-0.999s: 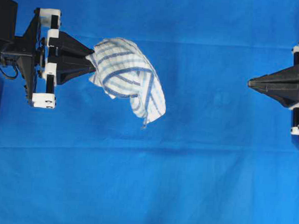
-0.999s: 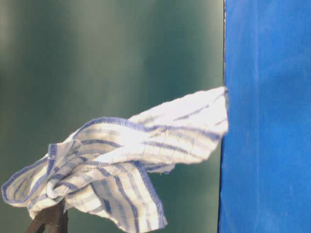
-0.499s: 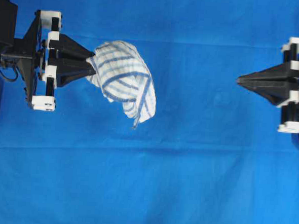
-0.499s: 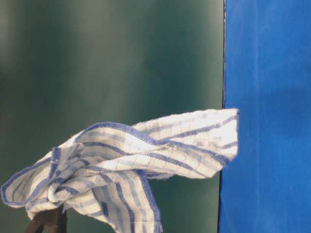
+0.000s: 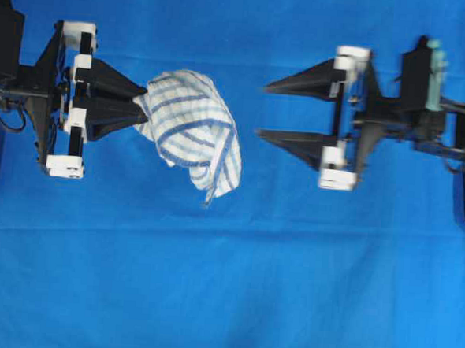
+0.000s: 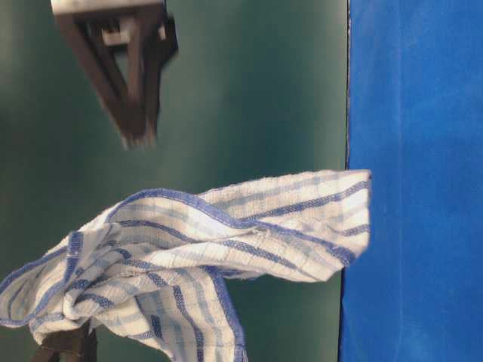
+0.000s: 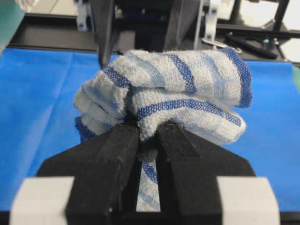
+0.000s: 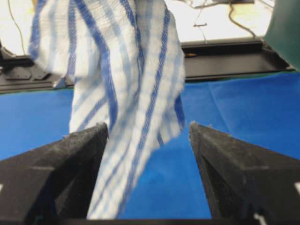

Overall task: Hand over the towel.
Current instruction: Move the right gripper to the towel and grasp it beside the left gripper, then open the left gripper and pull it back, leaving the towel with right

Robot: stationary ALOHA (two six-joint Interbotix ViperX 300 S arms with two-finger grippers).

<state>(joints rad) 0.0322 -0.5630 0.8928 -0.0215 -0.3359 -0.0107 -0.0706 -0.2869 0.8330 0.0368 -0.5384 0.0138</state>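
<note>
The left gripper [image 5: 142, 105] has its fingers pinching one bunched end of the towel [image 5: 194, 128], which hangs free above the blue-covered worktop [image 5: 226, 284]. The right gripper [image 5: 262, 109], fingers spread wide, faces the towel's dangling end, which lies just ahead between them.

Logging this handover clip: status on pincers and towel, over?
Left pincer shut on towel, held aloft. Right pincer open, short of the cloth, not touching. Towel's hanging end between them over the blue sheet.
</note>
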